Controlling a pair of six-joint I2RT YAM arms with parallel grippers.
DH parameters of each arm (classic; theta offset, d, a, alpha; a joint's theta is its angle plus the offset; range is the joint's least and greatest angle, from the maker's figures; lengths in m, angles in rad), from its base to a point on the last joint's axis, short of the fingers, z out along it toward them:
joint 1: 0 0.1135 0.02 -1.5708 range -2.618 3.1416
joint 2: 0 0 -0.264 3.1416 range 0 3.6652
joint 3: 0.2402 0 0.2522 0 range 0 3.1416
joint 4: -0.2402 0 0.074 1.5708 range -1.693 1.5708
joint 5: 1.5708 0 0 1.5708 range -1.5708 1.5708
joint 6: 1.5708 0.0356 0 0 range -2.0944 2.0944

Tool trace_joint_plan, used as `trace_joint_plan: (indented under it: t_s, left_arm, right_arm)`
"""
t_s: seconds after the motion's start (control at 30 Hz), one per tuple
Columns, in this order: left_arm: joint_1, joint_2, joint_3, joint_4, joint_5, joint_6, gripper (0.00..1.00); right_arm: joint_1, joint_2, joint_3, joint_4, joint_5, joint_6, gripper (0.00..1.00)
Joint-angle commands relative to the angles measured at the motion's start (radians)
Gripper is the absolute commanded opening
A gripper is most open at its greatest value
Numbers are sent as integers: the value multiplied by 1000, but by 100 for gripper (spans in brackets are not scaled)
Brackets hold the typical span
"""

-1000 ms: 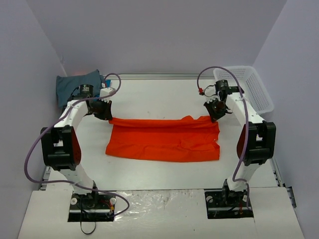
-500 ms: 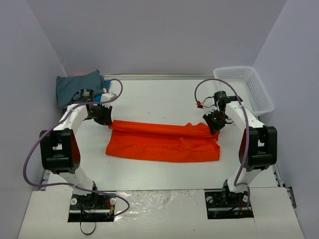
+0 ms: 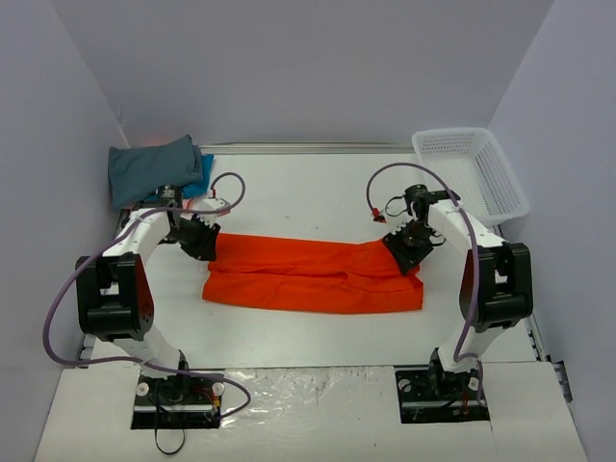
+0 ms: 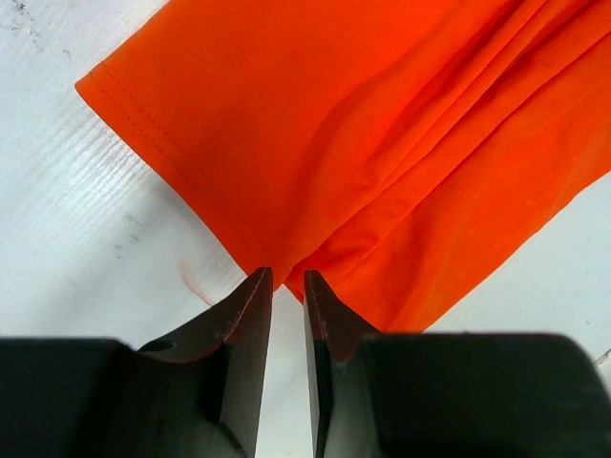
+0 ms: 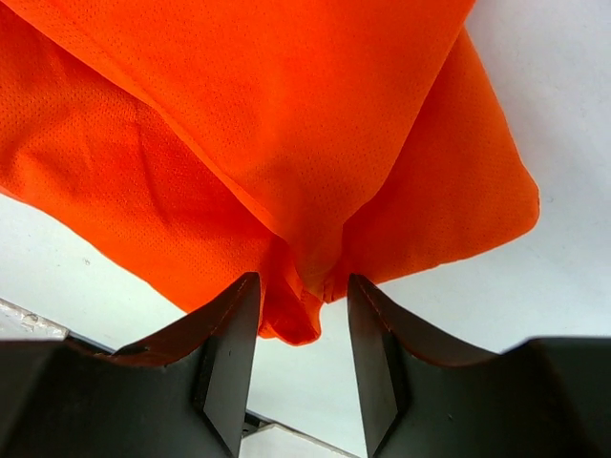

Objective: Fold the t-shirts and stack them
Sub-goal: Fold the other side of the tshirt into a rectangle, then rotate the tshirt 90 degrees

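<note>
The bright orange t-shirt (image 3: 313,274) lies flat across the middle of the table, its far edge folded toward the near side. My left gripper (image 3: 204,241) is at the shirt's far left corner. In the left wrist view (image 4: 284,277) the jaws stand a narrow gap apart, with the shirt (image 4: 382,124) corner just at the tips. My right gripper (image 3: 404,248) is at the far right corner. In the right wrist view (image 5: 304,286) it is open, with a bunched fold of the shirt (image 5: 267,114) lying loose between the jaws. A folded dark grey-teal t-shirt (image 3: 149,168) lies on a bright blue one (image 3: 199,178) at the far left.
The white mesh basket (image 3: 476,168) stands at the far right corner. Purple cables loop above both wrists. Walls close the table on three sides.
Both grippers have carried the shirt's far edge toward the near side and down onto the cloth. The right jaws now stand apart round the fold.
</note>
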Motion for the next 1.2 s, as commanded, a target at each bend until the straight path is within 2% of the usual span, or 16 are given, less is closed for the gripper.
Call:
trace_joint_plan:
  t_s: [0.0, 0.17, 0.37, 0.47, 0.53, 0.6, 0.7, 0.93, 1.17]
  left_arm:
    - [2, -70, 41, -63, 28, 59, 19]
    - [-12, -42, 90, -56, 12, 36, 20]
    - [-20, 31, 150, -30, 25, -7, 18]
    - [-29, 48, 164, -11, 25, -21, 18]
    - [-32, 55, 174, -4, 25, -30, 17]
    - [-32, 53, 177, 3, 34, -42, 15]
    - [-32, 36, 184, 3, 34, -52, 14]
    - [-32, -48, 161, 12, 23, -64, 14]
    - [-24, -129, 130, 12, -8, -104, 13]
  right_arm:
    - [-1, -62, 46, -64, 15, 13, 38]
    - [16, -111, 43, -111, -15, 16, 37]
    - [85, -116, -58, -123, -32, 7, 32]
    - [94, -80, -77, -125, -28, 6, 20]
    - [97, -60, -68, -125, -25, 3, 8]
    - [100, -23, -58, -123, -20, 1, 4]
    - [100, 39, -32, -117, -14, -2, 3]
    - [85, 255, 119, -79, 21, 12, 0]
    - [62, 489, 417, -87, 67, 38, 0]
